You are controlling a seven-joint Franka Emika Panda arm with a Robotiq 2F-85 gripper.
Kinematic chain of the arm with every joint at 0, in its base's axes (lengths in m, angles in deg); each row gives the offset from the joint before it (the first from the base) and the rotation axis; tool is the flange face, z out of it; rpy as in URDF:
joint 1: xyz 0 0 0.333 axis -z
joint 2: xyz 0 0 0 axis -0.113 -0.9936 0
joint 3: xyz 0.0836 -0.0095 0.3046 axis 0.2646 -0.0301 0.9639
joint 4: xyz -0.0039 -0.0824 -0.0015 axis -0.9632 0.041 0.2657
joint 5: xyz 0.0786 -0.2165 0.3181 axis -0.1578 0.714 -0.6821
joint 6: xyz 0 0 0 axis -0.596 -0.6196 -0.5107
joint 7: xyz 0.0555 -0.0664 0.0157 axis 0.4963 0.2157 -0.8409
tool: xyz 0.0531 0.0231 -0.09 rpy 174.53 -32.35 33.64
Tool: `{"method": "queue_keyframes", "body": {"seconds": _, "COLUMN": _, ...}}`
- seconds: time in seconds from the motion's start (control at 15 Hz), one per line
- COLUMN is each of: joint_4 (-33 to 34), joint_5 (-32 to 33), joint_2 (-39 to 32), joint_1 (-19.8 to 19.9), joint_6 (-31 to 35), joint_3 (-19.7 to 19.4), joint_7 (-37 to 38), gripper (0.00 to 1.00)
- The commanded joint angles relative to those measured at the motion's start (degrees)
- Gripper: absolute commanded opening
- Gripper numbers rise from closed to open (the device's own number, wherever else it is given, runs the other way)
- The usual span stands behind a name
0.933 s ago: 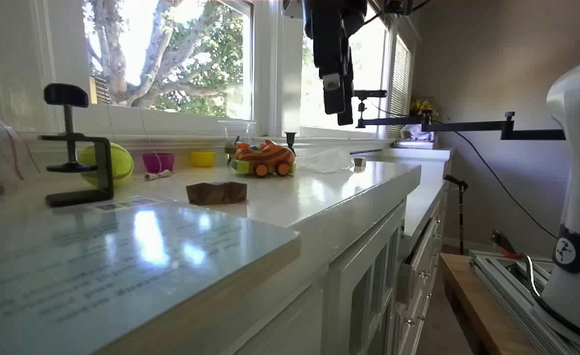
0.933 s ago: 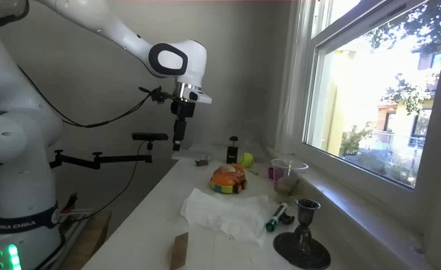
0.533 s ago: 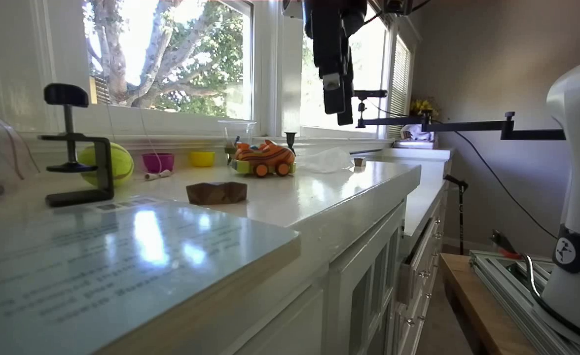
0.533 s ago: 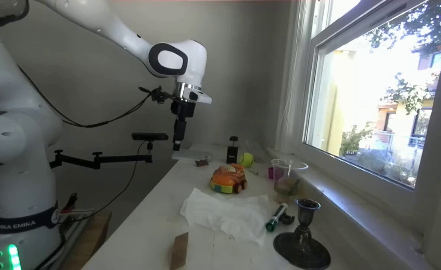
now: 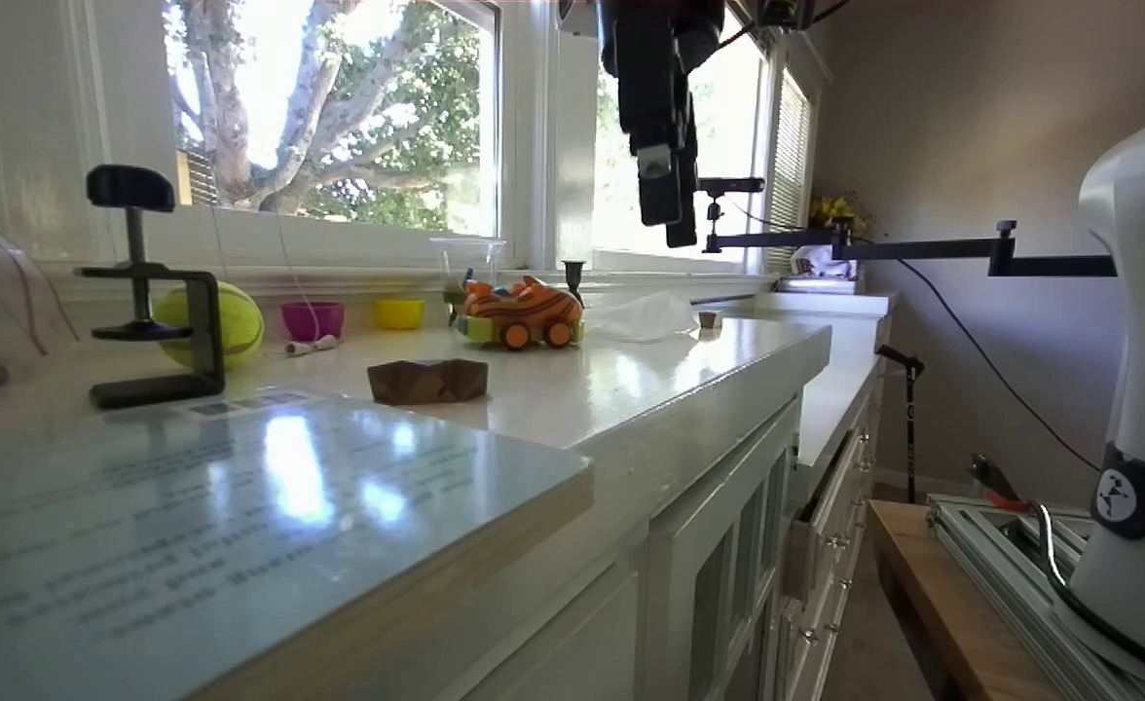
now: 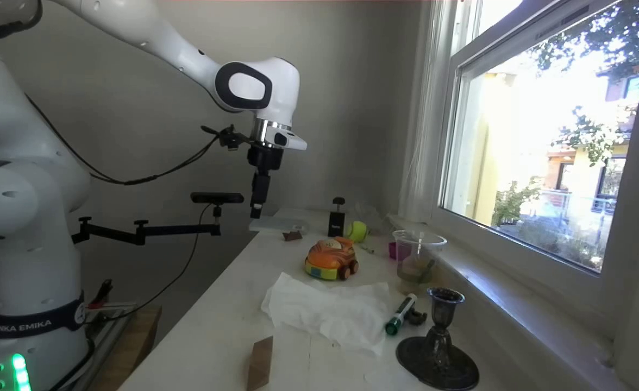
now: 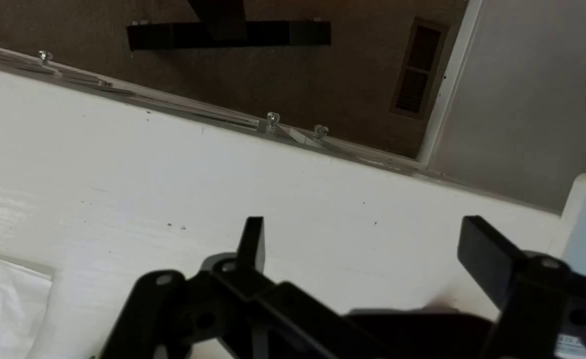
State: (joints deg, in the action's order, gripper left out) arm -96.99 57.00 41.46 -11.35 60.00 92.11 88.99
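My gripper [image 7: 363, 222] is open, with its two black fingers wide apart and nothing between them. It hangs high above the white counter [image 7: 173, 174]; it also shows in both exterior views [image 5: 671, 229] [image 6: 256, 210] and touches nothing. An orange toy car [image 6: 330, 258] with a yellow-green bumper stands on the counter; it shows in an exterior view too [image 5: 524, 316]. A small brown faceted piece [image 5: 427, 382] lies near the counter's front edge, also seen in an exterior view [image 6: 292, 235]. A brownish blur below the gripper in the wrist view is mostly hidden.
A black clamp [image 5: 207, 321], tennis ball [image 6: 357, 231], purple cup [image 5: 313, 319] and yellow cup [image 5: 399, 313] stand on the counter. A clear cup [image 6: 420, 250], white cloth [image 6: 327, 309], green marker [image 6: 400, 315], candlestick [image 6: 438, 347] and flat brown piece [image 6: 260, 364] lie there. A printed board [image 5: 241, 545] lies at one end.
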Motion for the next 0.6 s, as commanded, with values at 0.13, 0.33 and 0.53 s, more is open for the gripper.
{"method": "queue_keyframes", "body": {"seconds": 0.13, "joint_4": 0.10, "joint_5": 2.38, "joint_2": -0.91, "joint_1": 2.30, "joint_6": 1.13, "joint_3": -0.05, "joint_7": 2.28, "gripper": 1.00}}
{"method": "queue_keyframes", "body": {"seconds": 0.33, "joint_4": 0.76, "joint_5": 4.34, "joint_2": -2.51, "joint_1": 4.96, "joint_6": 2.57, "joint_3": -0.73, "joint_7": 4.61, "gripper": 1.00}}
{"method": "queue_keyframes", "body": {"seconds": 0.53, "joint_4": 1.89, "joint_5": 6.24, "joint_2": -5.37, "joint_1": 7.85, "joint_6": 5.76, "joint_3": -1.22, "joint_7": 8.93, "gripper": 1.00}}
